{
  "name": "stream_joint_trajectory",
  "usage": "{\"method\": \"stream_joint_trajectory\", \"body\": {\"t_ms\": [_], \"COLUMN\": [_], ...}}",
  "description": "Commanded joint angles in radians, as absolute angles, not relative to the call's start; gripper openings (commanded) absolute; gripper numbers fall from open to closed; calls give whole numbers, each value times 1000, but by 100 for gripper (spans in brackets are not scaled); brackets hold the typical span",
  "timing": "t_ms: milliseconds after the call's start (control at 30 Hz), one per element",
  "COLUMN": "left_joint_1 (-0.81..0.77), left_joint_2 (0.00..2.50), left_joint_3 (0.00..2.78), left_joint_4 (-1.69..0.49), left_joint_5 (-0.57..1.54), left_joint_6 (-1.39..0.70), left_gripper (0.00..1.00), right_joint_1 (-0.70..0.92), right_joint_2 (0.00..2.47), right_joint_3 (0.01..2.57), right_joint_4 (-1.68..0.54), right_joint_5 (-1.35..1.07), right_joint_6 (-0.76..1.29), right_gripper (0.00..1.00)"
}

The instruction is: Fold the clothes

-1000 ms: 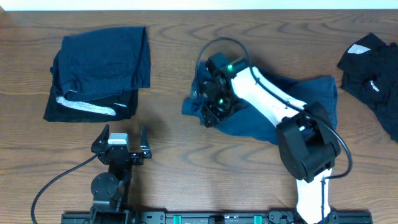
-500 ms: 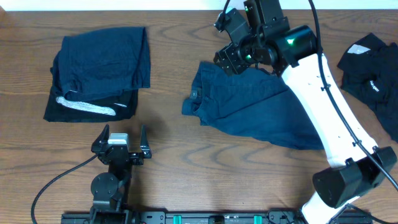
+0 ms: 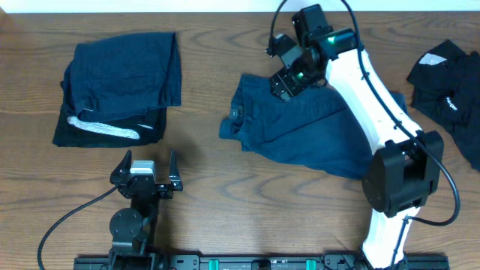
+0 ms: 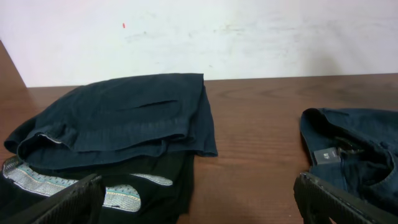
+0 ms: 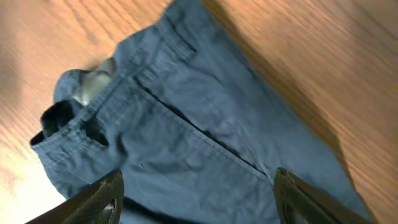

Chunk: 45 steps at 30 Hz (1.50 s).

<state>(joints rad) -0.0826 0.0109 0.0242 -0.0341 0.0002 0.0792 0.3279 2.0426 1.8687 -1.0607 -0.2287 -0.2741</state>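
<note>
Clothes (image 3: 300,135) are lying in three spots on the wooden table (image 3: 202,187). In the middle, one pair of navy-blue shorts (image 3: 322,146) is spreading out flat in a rough wedge, with the waistband (image 5: 124,93) pointing toward the left arm's side. The cloth is a matte woven fabric with stitched seams and belt loops, lightly wrinkled, and one small label (image 4: 324,155) is showing inside the waist. At the left, a stack of two is sitting. A folded navy-blue garment (image 3: 124,71), soft and creased, is resting on a black garment (image 3: 105,131) that is showing one pale patterned band along its near edge. At the right edge, a black heap (image 3: 450,90) with small white marks is lying crumpled; cannot tell how many pieces are in it. The right gripper (image 3: 289,73) is hovering over the shorts' far edge near the waistband, fingers spread wide, nothing between them. The left gripper (image 3: 142,169) is held raised near the front of the table, well apart from all cloth, also spread wide and gripping nothing.
</note>
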Motion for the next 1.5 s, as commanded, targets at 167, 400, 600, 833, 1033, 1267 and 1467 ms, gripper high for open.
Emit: {"method": "stream_joint_trajectory", "body": {"t_ms": [167, 400, 600, 833, 1033, 1267, 1467], "left_joint_1": [-88, -88, -88, -89, -113, -204, -235], "left_joint_2": [4, 4, 55, 445, 965, 1477, 1674], "left_joint_3": [4, 4, 49, 340, 861, 1372, 1426], "left_joint_4": [-70, 13, 97, 14, -275, -603, -481], "left_joint_5": [-41, -28, 209, 316, 458, 465, 492], "left_joint_6": [167, 170, 58, 44, 44, 43, 43], "left_gripper": [98, 98, 98, 98, 98, 98, 98], "right_joint_1": [151, -67, -236, -343, -363, -392, -479], "right_joint_2": [2026, 2026, 2027, 2027, 2027, 2028, 2028], "right_joint_3": [1876, 1876, 1875, 1856, 1822, 1761, 1701], "right_joint_4": [-1234, -1312, -1309, -1297, -1269, -1222, -1117], "right_joint_5": [-142, -202, -293, -296, -295, -297, -480], "right_joint_6": [-13, 60, 59, 59, 59, 55, -5], "right_gripper": [82, 84, 82, 82, 83, 83, 78]}}
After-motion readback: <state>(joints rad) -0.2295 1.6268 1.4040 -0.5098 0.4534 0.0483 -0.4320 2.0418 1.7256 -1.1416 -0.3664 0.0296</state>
